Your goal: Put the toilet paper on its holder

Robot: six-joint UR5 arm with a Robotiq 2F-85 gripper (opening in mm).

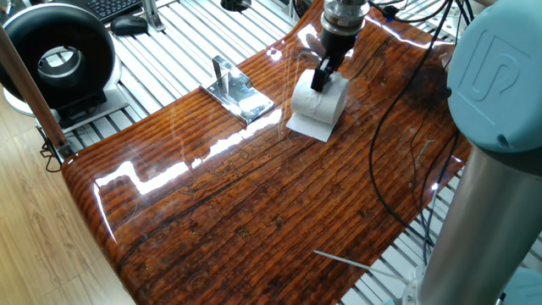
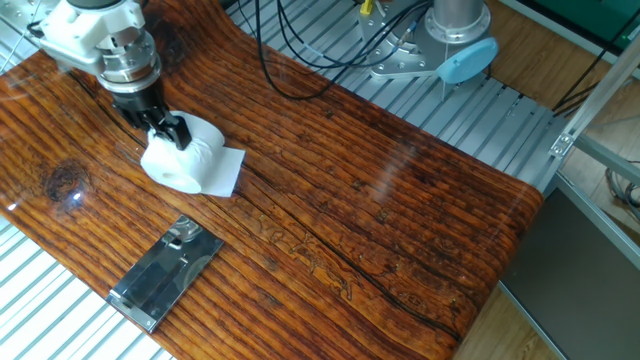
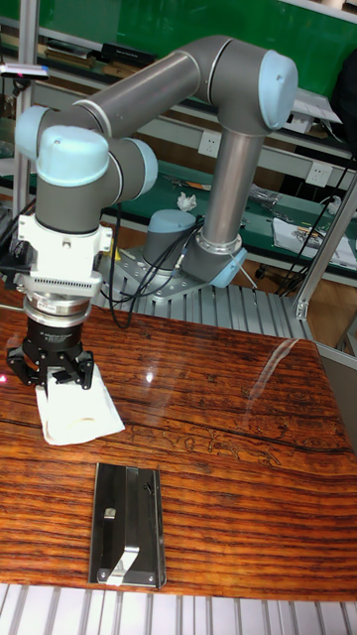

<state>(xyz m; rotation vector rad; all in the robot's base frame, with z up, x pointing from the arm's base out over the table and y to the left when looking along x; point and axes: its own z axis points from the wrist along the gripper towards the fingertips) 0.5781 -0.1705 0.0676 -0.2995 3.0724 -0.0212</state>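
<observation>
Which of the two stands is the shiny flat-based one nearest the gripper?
The holder, a chrome plate with an upright bar, lying beside the toilet paper. The black ring device sits off the table.

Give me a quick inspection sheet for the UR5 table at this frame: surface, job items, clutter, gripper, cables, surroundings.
Surface: glossy wooden table, strong glare, a dark crack line along the grain.
Toilet paper: white roll under the gripper, loose sheet trailing onto the table.
Holder: chrome plate with short upright bar, standing apart from the roll, bar bare.
Clutter: thin white strip near one table edge.
Gripper: shut on the toilet paper, fingers at the roll's top.
Cables: black cable looping across the table.
Surroundings: black ring-shaped device beside the table; arm base on slatted metal.
</observation>
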